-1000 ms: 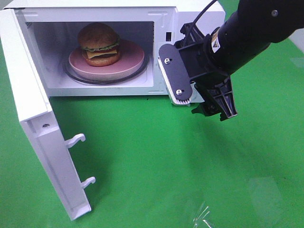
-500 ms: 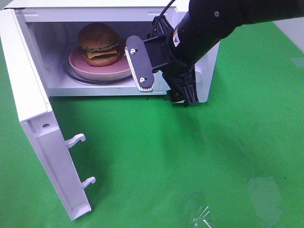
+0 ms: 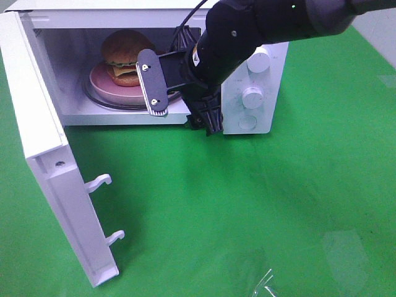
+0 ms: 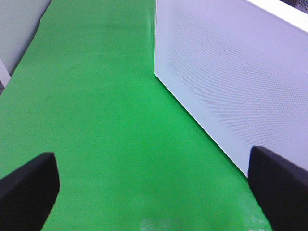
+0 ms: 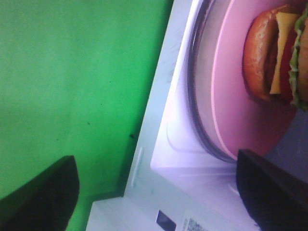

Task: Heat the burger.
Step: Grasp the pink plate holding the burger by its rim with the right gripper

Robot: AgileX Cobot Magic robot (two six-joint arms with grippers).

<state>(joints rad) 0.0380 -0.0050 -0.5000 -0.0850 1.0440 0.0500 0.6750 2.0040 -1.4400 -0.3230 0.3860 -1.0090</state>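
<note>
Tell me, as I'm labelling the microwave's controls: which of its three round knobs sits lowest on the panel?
The flat, pale knob nearest the panel's bottom edge; the two knobs above it stand out more.

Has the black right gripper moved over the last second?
Yes. The black right gripper has swung leftward across the white microwave's front, from beside its control panel to its open cavity.

robot lab test bench, plain green cloth tabletop (image 3: 260, 204), lone white microwave (image 3: 260, 93) at its back edge, no kitchen fittings
</note>
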